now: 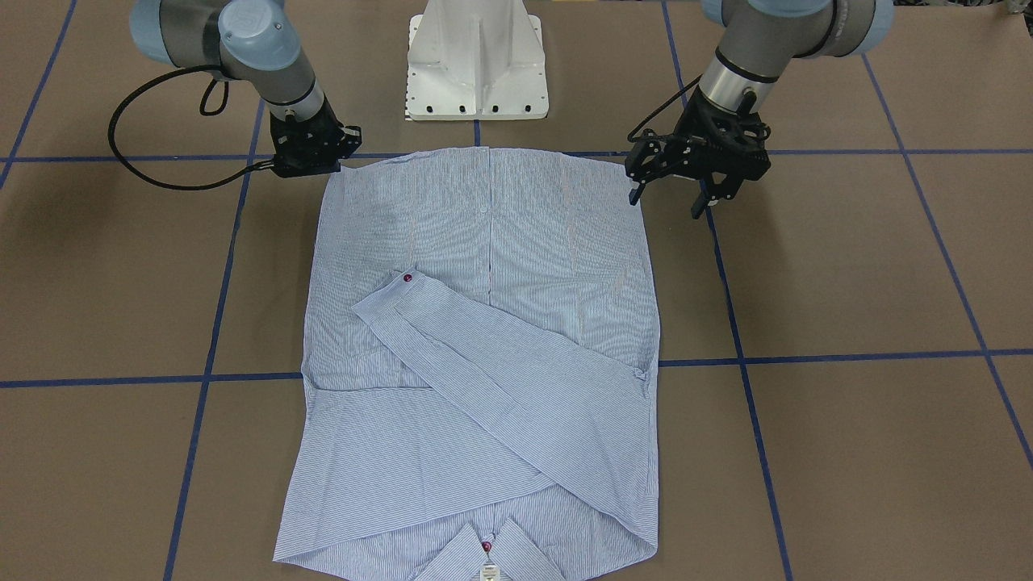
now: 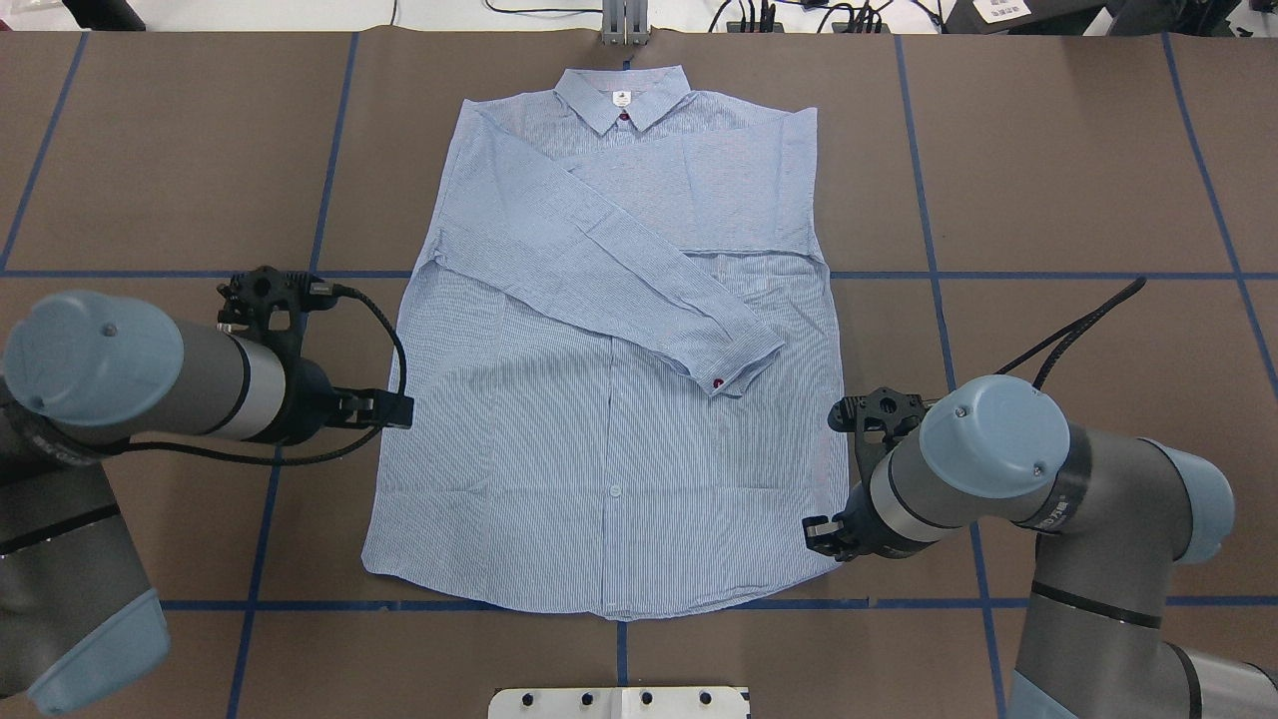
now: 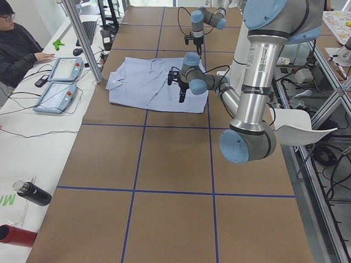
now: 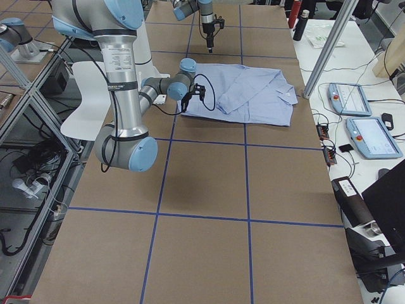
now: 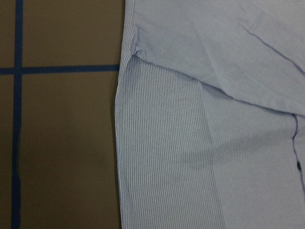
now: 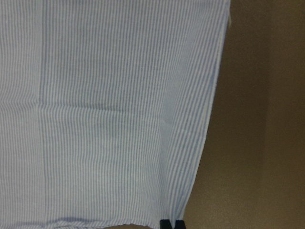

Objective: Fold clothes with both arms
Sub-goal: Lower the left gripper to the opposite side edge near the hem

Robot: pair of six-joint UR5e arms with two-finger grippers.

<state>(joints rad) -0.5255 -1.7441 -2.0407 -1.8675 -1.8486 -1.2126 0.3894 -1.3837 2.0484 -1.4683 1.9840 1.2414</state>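
Observation:
The light blue striped shirt [image 1: 484, 339] lies flat and buttoned on the brown table, collar [image 2: 621, 98] on the far side from me. One sleeve lies folded diagonally across the chest, its cuff with a red button [image 2: 719, 379]. My left gripper [image 1: 670, 202] is open and empty, hovering just off the shirt's side edge near the hem [image 2: 394, 409]. My right gripper [image 1: 311, 157] is low at the opposite hem corner [image 2: 819, 534]. In the right wrist view its fingertips [image 6: 165, 224] are pressed together at the hem corner of the shirt [image 6: 105, 119].
The white pedestal base [image 1: 476, 64] stands just behind the hem. Blue tape lines [image 1: 807, 355] cross the table. In the left side view an operator [image 3: 19, 46] sits at a bench with teach pendants [image 3: 55, 96], beyond the shirt's collar end.

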